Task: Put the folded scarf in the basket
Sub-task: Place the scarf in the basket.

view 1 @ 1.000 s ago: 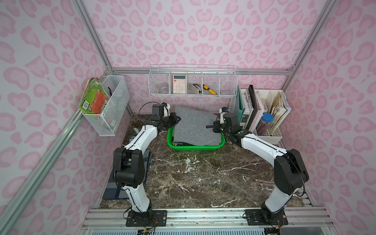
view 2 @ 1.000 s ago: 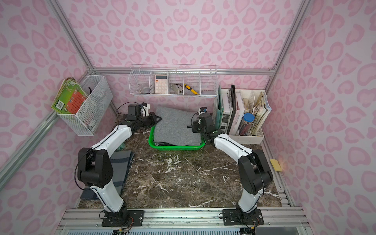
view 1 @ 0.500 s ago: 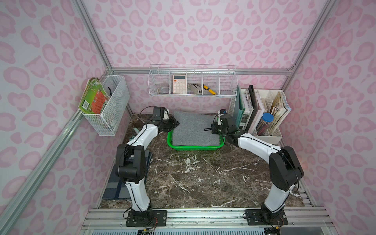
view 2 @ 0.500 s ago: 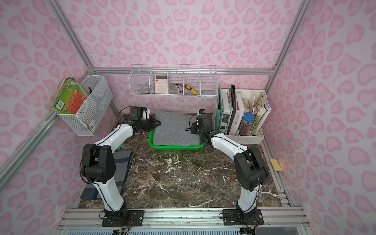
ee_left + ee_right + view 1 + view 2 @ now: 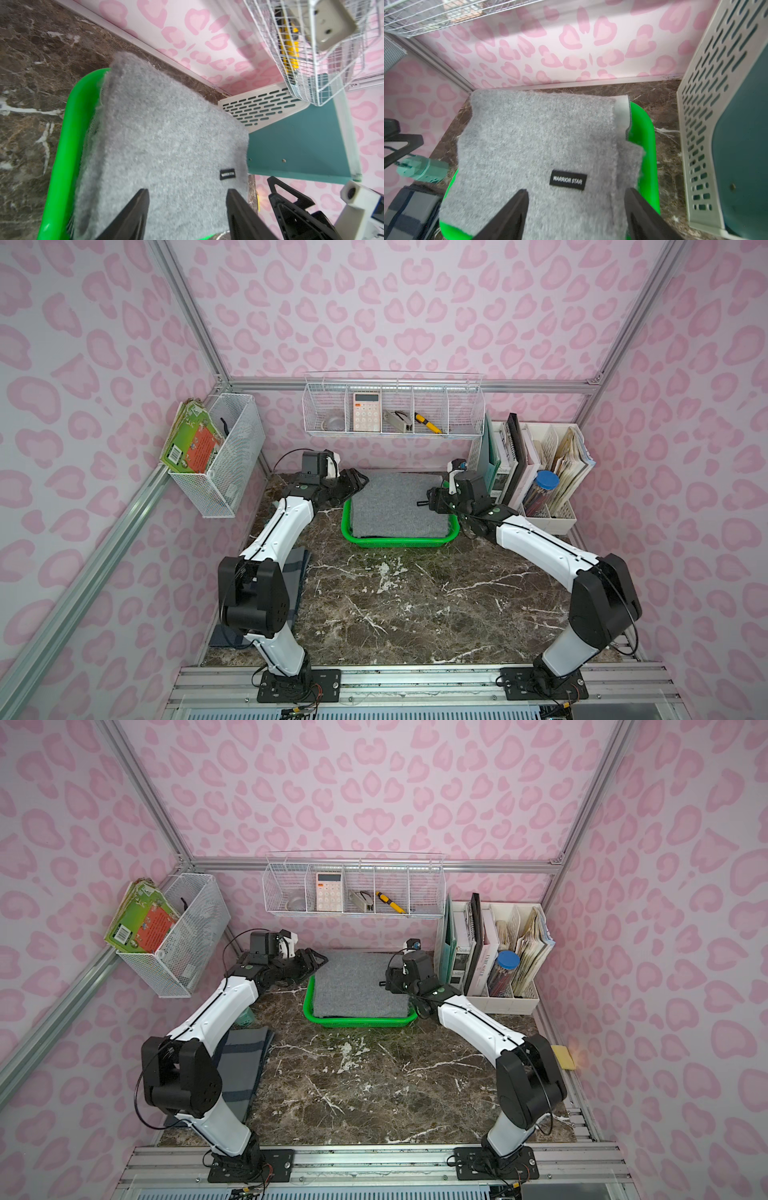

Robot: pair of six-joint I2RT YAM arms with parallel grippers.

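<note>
While both arms reach in from either side, the fuzzy grey folded scarf [image 5: 399, 506] lies flat in the shallow bright green perforated plastic basket [image 5: 395, 542] at the back of the brown marble tabletop [image 5: 395, 605], its far edge hanging over the rear rim. At the scarf's far left corner the left gripper [image 5: 187, 191] hovers with jaws spread wide, pinching nothing. Beside the black WARRIOR STAR label [image 5: 568, 180] the right gripper [image 5: 576, 191] is likewise wide apart and empty
</note>
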